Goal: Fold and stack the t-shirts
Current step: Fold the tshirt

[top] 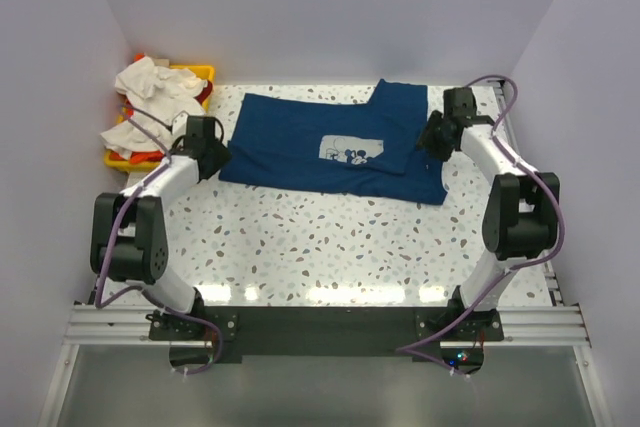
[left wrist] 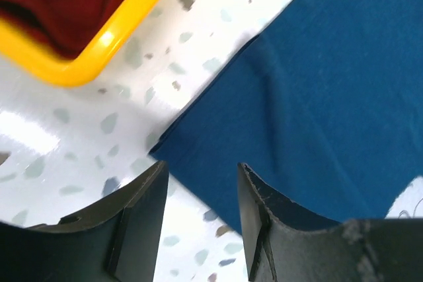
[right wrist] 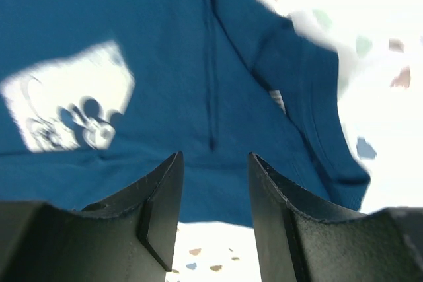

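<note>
Soft navy blue fabric t-shirt [top: 280,147] with pale square print lies flat on speckled bench [top: 330,237]; left gripper [left wrist: 201,173] and right gripper [right wrist: 215,163] parted, empty.

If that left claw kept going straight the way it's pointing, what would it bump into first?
Most likely a corner of the dark navy blue fabric t-shirt, lying flat on the white speckled table just beyond the open left gripper; depth is hard to judge.
</note>
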Controlling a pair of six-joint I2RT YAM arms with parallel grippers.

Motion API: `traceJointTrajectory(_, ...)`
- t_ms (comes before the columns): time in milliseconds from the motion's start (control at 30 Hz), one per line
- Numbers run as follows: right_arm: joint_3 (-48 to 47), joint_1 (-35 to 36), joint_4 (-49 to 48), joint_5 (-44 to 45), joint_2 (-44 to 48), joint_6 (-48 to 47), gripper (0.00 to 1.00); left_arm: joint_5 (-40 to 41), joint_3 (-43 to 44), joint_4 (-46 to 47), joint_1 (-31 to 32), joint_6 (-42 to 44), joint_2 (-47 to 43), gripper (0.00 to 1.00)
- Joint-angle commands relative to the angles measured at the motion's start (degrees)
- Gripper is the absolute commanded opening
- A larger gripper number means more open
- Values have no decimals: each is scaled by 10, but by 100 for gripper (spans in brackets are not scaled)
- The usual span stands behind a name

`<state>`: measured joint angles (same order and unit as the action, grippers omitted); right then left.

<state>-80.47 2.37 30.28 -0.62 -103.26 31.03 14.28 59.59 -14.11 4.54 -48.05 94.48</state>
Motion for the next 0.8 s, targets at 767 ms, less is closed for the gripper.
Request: traceJointTrajectory(767, 103, 57, -118, 0, -42, 72, 43, -26, -136, 95, 10, -31, -76, 47)
